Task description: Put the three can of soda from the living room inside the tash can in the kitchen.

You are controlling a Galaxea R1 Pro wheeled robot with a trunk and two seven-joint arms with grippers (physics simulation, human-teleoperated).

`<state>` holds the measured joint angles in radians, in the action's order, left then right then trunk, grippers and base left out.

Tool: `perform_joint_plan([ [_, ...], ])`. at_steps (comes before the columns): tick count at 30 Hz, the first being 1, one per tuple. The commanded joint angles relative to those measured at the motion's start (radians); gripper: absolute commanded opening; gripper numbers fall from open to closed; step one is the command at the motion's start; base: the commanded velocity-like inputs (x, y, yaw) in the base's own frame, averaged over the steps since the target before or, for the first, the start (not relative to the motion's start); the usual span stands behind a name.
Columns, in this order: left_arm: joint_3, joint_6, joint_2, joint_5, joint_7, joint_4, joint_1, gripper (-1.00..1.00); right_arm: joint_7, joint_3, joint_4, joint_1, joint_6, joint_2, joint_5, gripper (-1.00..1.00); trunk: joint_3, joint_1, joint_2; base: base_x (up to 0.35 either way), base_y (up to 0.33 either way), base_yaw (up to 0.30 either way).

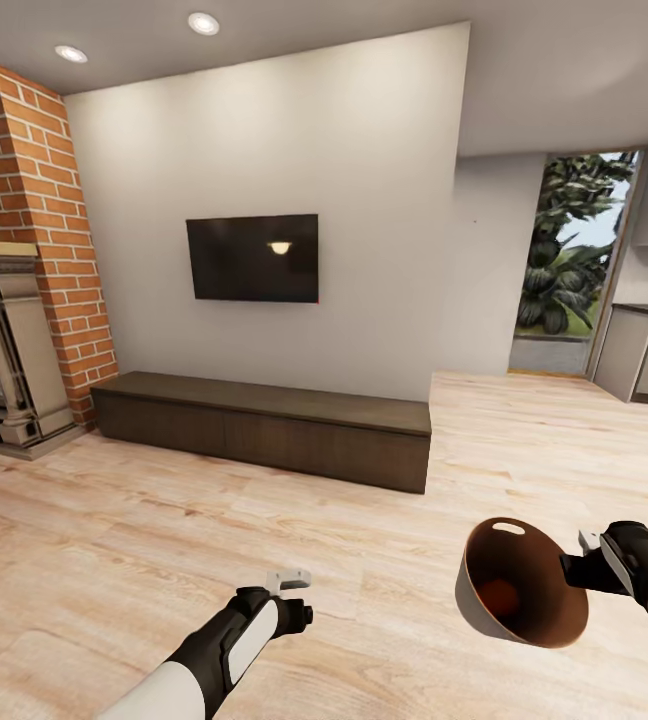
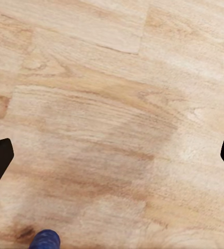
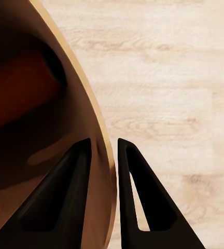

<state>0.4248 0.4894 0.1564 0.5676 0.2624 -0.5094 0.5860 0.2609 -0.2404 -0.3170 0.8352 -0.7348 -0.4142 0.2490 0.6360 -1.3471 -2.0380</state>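
Midway across the wood floor (image 1: 264, 500), the right claw (image 3: 104, 150) is clamped on the rim of the tash can (image 1: 519, 580), tilted in the air with an orange-red shape inside. Meanwhile the left claw (image 1: 289, 578) hangs wide apart, holding nothing, facing down at the floor.

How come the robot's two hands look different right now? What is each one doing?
The right gripper is pinched shut on the rim of the trash can, one finger inside and one outside, while the left gripper is open and holds nothing. The right gripper carries the bin tipped on its side above the wooden floor; the left gripper just points down at that floor. Both have dark fingers.
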Motion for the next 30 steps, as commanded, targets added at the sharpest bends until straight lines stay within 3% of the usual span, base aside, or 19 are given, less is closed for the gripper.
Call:
perform_joint_plan([
  [1, 0.000, 0.000, 0.000, 0.000, 0.000, 0.000, 0.000, 1.00, 0.003, -0.005, -0.001, 0.001, -0.001, 0.000, -0.014, -1.00, 0.001, 0.000, 0.000, 0.000, 0.000, 0.000],
  [11, 0.000, 0.000, 0.000, 0.000, 0.000, -0.001, 0.000, 1.00, 0.003, -0.005, -0.001, 0.001, -0.001, 0.000, -0.014, -1.00, 0.013, 0.000, 0.000, 0.000, 0.000, 0.000],
  [30, 0.000, 0.000, 0.000, 0.000, 0.000, -0.001, 0.000, 1.00, 0.003, -0.007, -0.012, 0.001, -0.012, 0.000, -0.016, -1.00, 0.015, 0.000, 0.000, 0.000, 0.000, 0.000],
])
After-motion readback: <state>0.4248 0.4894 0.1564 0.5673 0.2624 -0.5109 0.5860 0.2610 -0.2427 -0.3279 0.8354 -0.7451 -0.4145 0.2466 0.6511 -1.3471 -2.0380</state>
